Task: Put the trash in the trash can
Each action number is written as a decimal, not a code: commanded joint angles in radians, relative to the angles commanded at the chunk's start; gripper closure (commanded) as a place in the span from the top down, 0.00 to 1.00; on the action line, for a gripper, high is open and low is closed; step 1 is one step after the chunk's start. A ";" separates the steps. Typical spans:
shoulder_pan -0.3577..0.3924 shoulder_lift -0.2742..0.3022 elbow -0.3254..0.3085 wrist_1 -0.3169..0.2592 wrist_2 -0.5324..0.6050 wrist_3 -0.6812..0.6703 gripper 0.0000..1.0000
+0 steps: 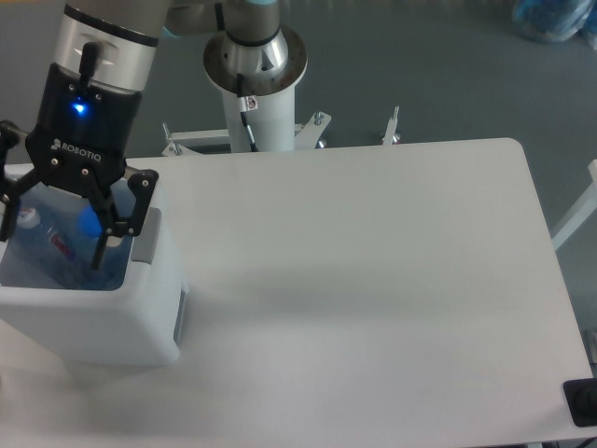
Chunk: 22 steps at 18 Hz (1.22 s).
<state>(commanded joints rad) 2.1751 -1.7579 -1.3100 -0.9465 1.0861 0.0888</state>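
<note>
The trash can (103, 322) is a white boxy bin at the table's left edge, with a grey panel (145, 245) on its right inner side. My gripper (53, 245) hangs over its opening with the fingers spread wide and nothing between them. Inside the bin, below the gripper, lies the trash: a small clear bottle whose blue cap (89, 219) shows as a blurred blue patch. The bottle is free of the fingers.
A bottle with a red-and-white label (61, 245) also lies in the bin. The arm's white pedestal (254, 89) stands behind the white table (373, 280). A black object (582, 401) sits at the table's front right corner.
</note>
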 joint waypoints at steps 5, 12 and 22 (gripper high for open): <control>0.164 -0.008 -0.006 -0.002 0.000 0.135 1.00; 0.339 -0.064 -0.044 -0.006 0.072 0.318 1.00; 0.414 -0.097 -0.253 -0.006 0.362 0.859 1.00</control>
<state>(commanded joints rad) 2.5893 -1.8546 -1.5629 -0.9526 1.4479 0.9473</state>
